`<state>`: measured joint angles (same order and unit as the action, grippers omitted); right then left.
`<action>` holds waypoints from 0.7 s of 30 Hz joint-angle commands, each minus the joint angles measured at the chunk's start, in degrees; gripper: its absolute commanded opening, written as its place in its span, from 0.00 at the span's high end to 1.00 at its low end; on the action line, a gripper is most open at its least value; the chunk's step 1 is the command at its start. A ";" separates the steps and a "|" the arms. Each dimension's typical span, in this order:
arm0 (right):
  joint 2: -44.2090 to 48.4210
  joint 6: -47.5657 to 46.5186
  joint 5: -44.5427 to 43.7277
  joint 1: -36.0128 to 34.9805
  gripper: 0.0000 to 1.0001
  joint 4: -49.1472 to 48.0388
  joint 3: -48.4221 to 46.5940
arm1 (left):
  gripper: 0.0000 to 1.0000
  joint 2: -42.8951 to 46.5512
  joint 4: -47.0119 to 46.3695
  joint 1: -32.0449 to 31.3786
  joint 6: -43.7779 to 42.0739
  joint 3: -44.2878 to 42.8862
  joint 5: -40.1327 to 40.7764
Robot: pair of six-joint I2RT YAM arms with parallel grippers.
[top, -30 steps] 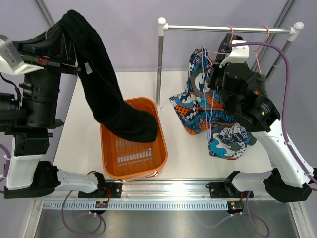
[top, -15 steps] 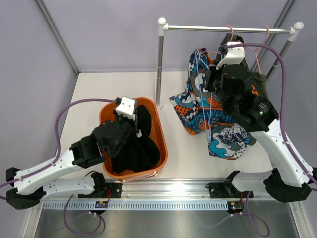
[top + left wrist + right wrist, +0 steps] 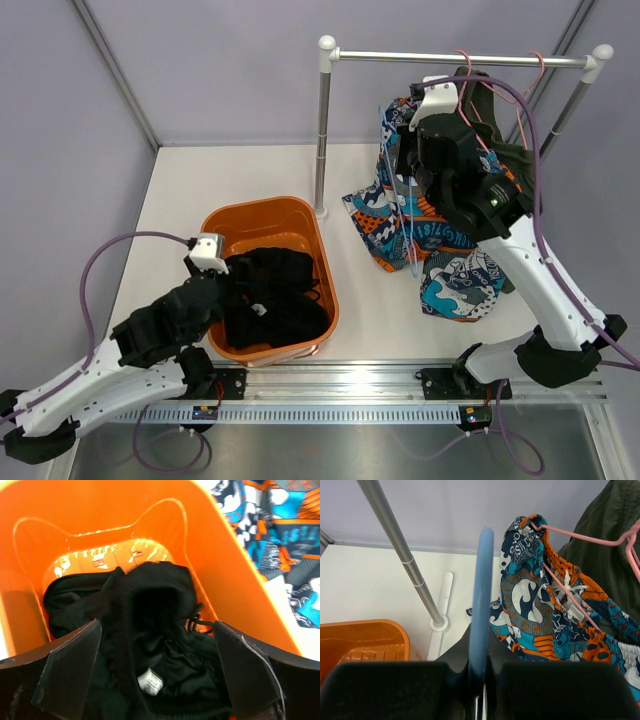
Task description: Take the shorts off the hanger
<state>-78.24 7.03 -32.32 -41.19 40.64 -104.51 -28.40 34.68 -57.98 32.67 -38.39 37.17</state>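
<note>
The black shorts (image 3: 275,305) lie crumpled in the orange basket (image 3: 265,203). My left gripper (image 3: 248,290) hangs just above them, open and holding nothing. In the left wrist view its fingers (image 3: 70,665) stand wide on either side of the black shorts (image 3: 150,610), whose white label (image 3: 150,682) faces up. My right gripper (image 3: 405,165) is up by the clothes rail, shut on a thin blue hanger (image 3: 412,235) with no garment on it. In the right wrist view the blue hanger (image 3: 481,595) rises straight out of the shut right gripper (image 3: 479,680).
Patterned blue-and-orange shorts (image 3: 440,230) hang on a pink hanger (image 3: 570,600) from the metal rail (image 3: 460,58), beside a dark green garment (image 3: 610,545). The rail's post (image 3: 322,130) stands just behind the basket. The basket wall (image 3: 100,505) is below the left gripper.
My left arm came down from high up, lowered the black shorts into the basket and opened, letting them go. My right arm shifted slightly left with the blue hanger.
</note>
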 commanded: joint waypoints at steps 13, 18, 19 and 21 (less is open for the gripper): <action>-10.26 -9.93 28.17 14.02 1.00 0.23 -16.60 | 0.01 0.19 8.47 0.06 -6.65 -13.02 -9.56; -14.65 -10.02 31.79 15.52 1.00 0.31 -21.68 | 0.01 1.15 12.16 0.14 -7.35 -12.68 -9.13; -16.49 -10.36 32.05 15.70 1.00 1.10 -22.66 | 0.01 1.68 12.69 0.14 -7.35 -12.41 -8.35; -18.26 -10.72 34.33 15.96 1.00 1.37 -25.38 | 0.01 2.47 13.48 0.06 -7.35 -11.54 -7.90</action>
<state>-94.02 -1.41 -3.38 -25.74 41.98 -125.05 -27.62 46.87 -57.98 26.48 -50.87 29.54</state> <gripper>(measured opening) 0.099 0.987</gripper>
